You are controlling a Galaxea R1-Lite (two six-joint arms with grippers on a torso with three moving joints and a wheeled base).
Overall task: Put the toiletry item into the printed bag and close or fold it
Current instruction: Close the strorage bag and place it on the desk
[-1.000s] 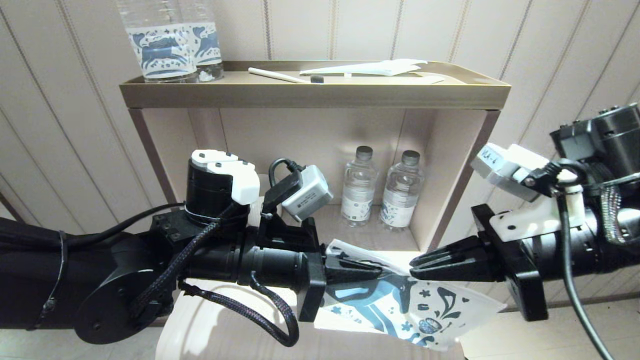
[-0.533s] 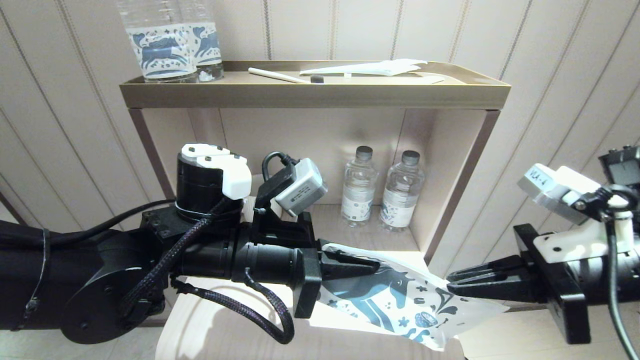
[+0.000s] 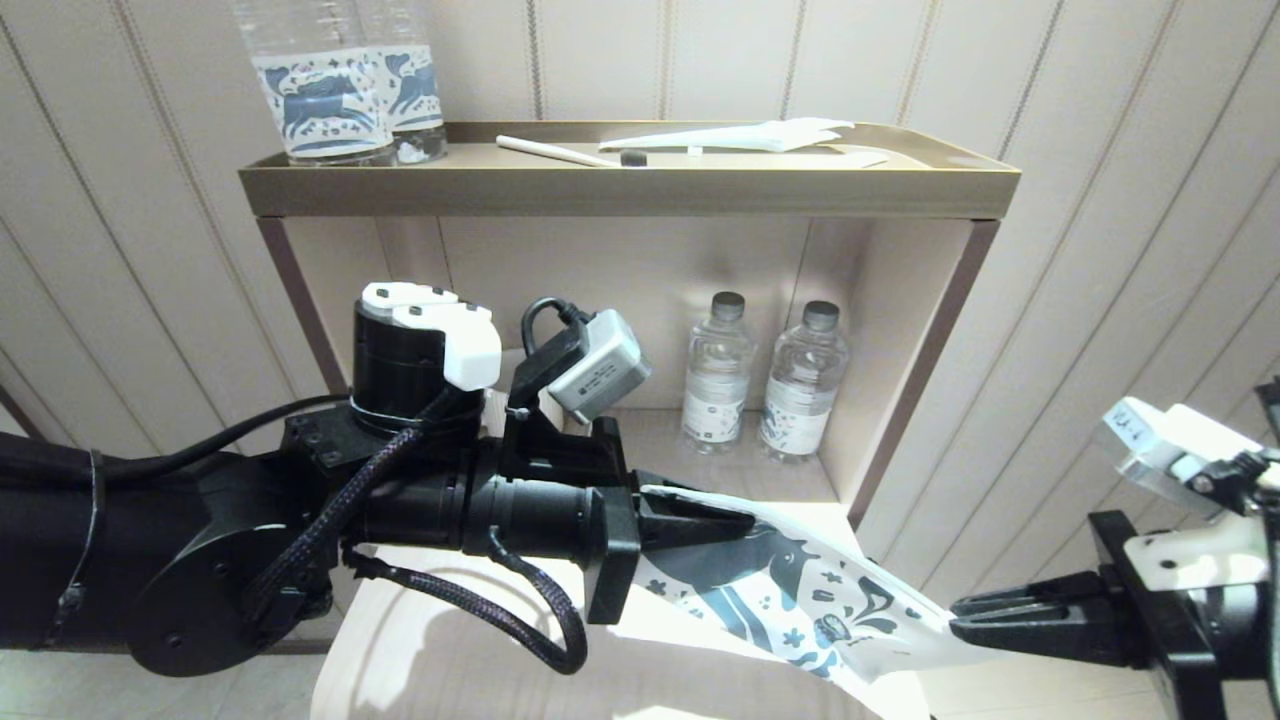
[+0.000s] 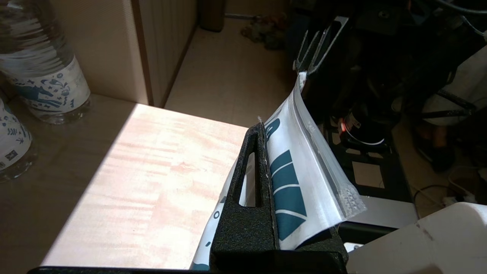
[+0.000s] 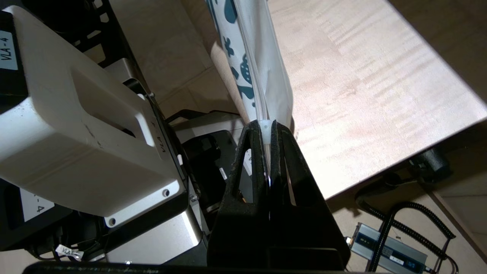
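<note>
The printed bag (image 3: 800, 600), white with dark blue horse and leaf motifs, hangs stretched between both grippers in front of the shelf unit. My left gripper (image 3: 745, 525) is shut on its left end; the left wrist view shows the bag (image 4: 300, 163) pinched flat between the black fingers (image 4: 247, 213). My right gripper (image 3: 960, 615) is shut on the bag's far right end, where a small white zip tab (image 5: 266, 126) on the bag's sealed edge (image 5: 262, 57) sits between the fingertips. The pale whitish-blue toothbrush is not visible in any view.
On the tan top shelf (image 3: 630, 190) lie a cream-handled, black-headed toothbrush (image 3: 570, 152) and a plain white wrapper (image 3: 750, 135), beside two large bottles (image 3: 330, 80). Two small bottles (image 3: 718, 375) stand in the niche. A light wooden surface (image 3: 440, 650) lies under the bag.
My right gripper has travelled right and downward along the bag's edge, from near the left gripper to the far end. The bag is about as long as before. The left arm has barely shifted.
</note>
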